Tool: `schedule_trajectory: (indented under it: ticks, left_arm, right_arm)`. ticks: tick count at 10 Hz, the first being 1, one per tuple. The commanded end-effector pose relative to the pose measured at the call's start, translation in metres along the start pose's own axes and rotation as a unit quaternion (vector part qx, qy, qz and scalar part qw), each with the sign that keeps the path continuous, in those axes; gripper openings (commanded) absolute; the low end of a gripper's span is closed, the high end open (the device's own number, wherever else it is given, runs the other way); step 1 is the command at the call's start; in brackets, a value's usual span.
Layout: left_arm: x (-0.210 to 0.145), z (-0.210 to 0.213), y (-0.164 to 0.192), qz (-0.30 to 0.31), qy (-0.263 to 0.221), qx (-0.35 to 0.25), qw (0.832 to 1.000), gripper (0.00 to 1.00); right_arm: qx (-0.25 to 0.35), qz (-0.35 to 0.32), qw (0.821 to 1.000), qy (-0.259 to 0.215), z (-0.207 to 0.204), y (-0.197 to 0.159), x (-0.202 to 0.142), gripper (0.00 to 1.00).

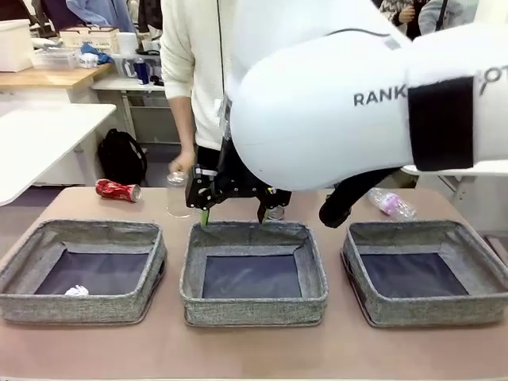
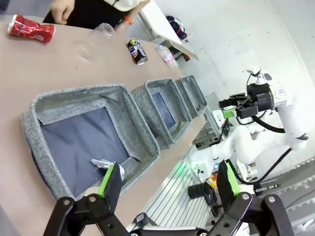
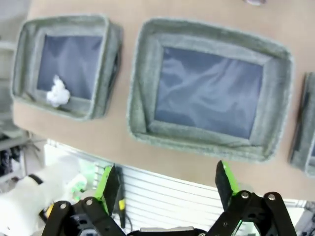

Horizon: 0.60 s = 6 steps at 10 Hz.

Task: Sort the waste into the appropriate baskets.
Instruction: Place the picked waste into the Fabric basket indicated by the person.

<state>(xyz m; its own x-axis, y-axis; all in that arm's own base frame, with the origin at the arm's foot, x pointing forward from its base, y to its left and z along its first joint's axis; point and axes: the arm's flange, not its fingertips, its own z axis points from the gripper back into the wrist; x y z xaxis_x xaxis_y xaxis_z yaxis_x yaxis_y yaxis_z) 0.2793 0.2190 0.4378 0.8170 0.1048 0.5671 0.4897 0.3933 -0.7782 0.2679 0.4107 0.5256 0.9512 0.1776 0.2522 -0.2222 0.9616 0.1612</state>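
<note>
Right gripper (image 1: 232, 213) hangs high at the near side of the middle basket (image 1: 252, 308), jaws spread wide, nothing between them. Left gripper (image 2: 168, 183) is equally wide and empty, near the left basket (image 1: 79, 305). Paper ball (image 1: 76, 290) lies inside that one, by its front wall. Red can (image 1: 117, 190), clear cup (image 1: 178, 198), dark can (image 2: 137, 51) and bottle (image 1: 391, 204) sit on the table beyond the baskets. A person's hand (image 1: 184, 163) is just above the cup.
</note>
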Motion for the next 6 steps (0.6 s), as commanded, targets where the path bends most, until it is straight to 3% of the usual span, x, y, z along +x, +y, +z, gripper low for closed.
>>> schedule_trajectory:
  ticks: [1, 2, 3, 5, 6]
  left_arm:
    - [0.0, 0.001, -0.002, 0.0, 0.005, 0.005, 1.0, 1.0]
    - [0.0, 0.0, 0.0, 0.0, 0.0, 0.0, 1.0, 1.0]
    - [0.005, 0.004, -0.002, -0.003, 0.029, -0.052, 0.998, 1.0]
    - [0.013, -0.021, -0.008, 0.007, 0.089, -0.15, 0.985, 1.0]
    - [0.012, -0.031, -0.01, 0.008, 0.112, -0.18, 0.977, 1.0]
  right_arm:
    - [0.011, 0.037, 0.999, 0.007, -0.008, 0.028, 0.023, 1.0]
    - [0.0, 0.0, 1.0, 0.0, 0.0, 0.0, 0.0, 1.0]
    - [0.044, -0.09, 0.995, -0.002, 0.001, -0.035, 0.005, 1.0]
    - [0.142, -0.122, 0.982, -0.013, 0.009, -0.091, 0.007, 1.0]
    - [0.193, -0.094, 0.977, 0.001, 0.014, -0.118, 0.004, 1.0]
